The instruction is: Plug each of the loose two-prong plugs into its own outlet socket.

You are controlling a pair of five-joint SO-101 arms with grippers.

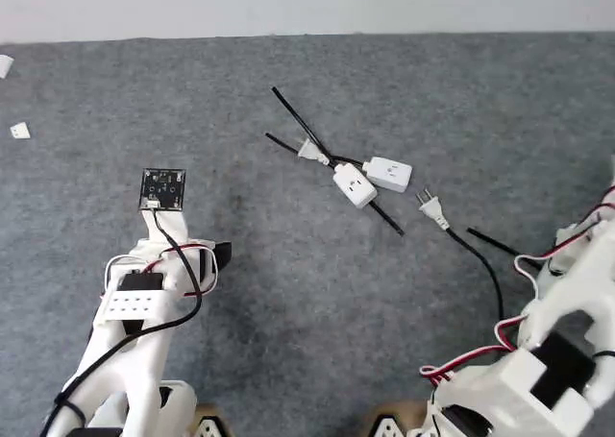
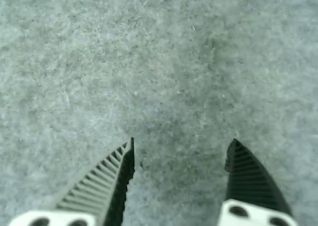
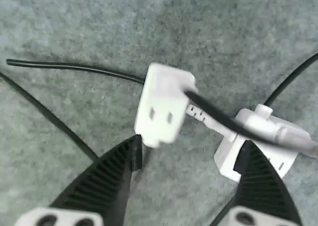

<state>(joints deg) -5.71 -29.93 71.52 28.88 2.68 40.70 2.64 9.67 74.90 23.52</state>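
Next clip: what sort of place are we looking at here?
Probably a robotics test bench rather than a home. Grey felt covers the whole work surface, two white arms sit at its near edge, and loose outlet sockets and plugs lie as practice props before a plain wall.

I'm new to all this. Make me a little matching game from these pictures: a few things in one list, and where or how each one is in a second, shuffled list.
Things:
1. left gripper
2. white sockets
3. nearer plug
4. farther plug

Place or state:
A. left of the sockets in the high view, where black cords cross
B. open, over bare grey mat
C. side by side, mid-mat
D. right of the sockets in the high view, unplugged

Pairs: 1-B, 2-C, 3-D, 4-A.
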